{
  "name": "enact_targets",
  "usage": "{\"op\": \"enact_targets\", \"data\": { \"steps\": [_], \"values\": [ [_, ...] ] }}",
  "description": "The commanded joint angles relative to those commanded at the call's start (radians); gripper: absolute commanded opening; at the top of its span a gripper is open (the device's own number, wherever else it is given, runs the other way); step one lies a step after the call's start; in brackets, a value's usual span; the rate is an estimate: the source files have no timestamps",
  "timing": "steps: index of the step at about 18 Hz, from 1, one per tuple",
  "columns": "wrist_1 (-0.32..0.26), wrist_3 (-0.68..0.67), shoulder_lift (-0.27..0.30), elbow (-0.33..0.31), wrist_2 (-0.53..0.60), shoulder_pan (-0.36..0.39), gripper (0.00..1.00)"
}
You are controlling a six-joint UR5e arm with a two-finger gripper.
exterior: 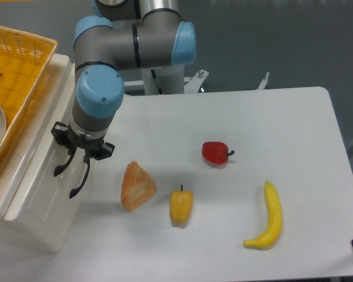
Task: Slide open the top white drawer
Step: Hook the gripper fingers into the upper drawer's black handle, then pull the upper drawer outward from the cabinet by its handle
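We see the gripper (70, 182) hanging with its two fingers spread apart, holding nothing, just beside the front of the white cabinet (32, 194) at nine o'clock. The top drawer (41, 167) sits there, handle hidden. A basket (17, 70) rests on top.

The arm (129, 47) bends down from above, its gripper (72, 181) pointing downward, the two dark fingers seemingly slightly apart.
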Motion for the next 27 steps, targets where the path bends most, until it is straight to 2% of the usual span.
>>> {"op": "enact_targets", "data": {
  "steps": [11, 19, 27],
  "values": [
    [0.0, 0.002, 0.002, 0.002, -0.002, 0.0, 0.1],
    [0.002, 0.014, -0.002, 0.017, 0.0, 0.006, 0.04],
    [0.011, 0.054, -0.021, 0.041, 0.005, 0.037, 0.04]
  ]
}}
